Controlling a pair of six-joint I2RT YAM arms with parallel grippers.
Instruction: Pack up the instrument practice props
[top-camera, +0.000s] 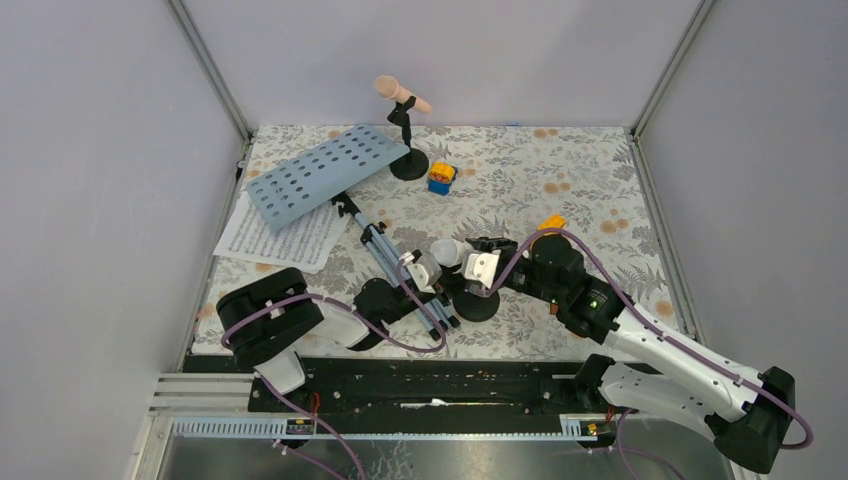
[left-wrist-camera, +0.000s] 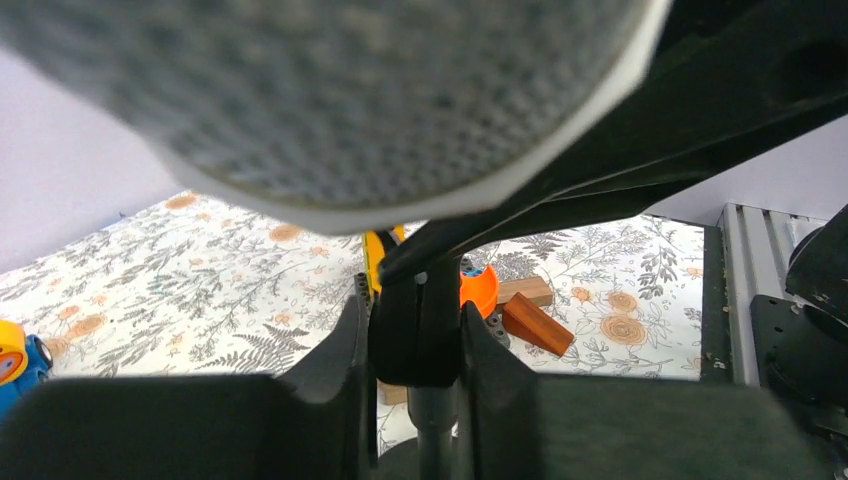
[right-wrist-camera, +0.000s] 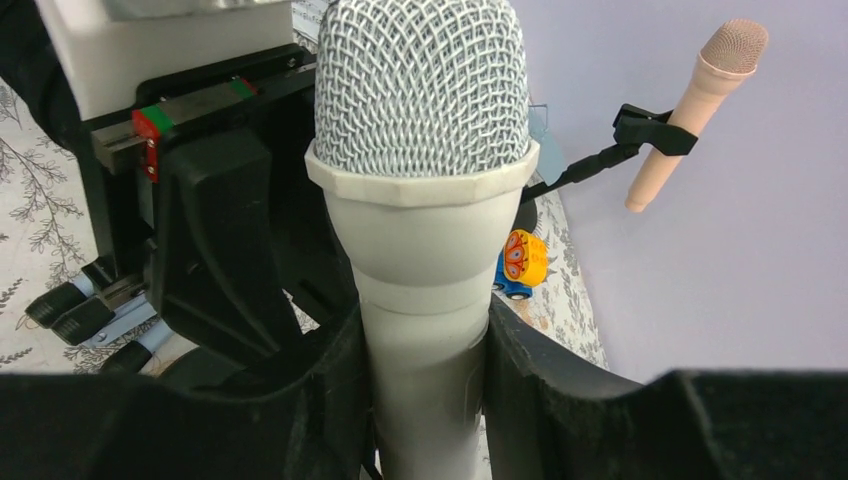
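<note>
Near the front edge of the worktop (top-camera: 600, 180), at its centre, the right hand (right-wrist-camera: 425, 350) is clenched on the white microphone (right-wrist-camera: 420, 200). The left hand (left-wrist-camera: 415, 340) is clamped on the stem of the black mic holder (top-camera: 478, 303) beneath it. Just to the left crowd the tripod legs (top-camera: 385, 255). Wooden blocks and toy parts lie to the right, with open worktop beyond, up to the pink microphone (top-camera: 402, 93) at the far edge.

1. My overhead camera looks down from high on the near side of the white microphone (top-camera: 450, 250), far enough to take in the whole floral mat (top-camera: 560, 190).
2. My left wrist camera sits just under that microphone's head, against the black mic holder (left-wrist-camera: 415, 330), facing the wooden blocks (left-wrist-camera: 535, 320) beyond.
3. My right wrist camera faces the microphone close up (it fills mid-frame); the pink microphone (right-wrist-camera: 690, 120) behind also shows overhead.
</note>
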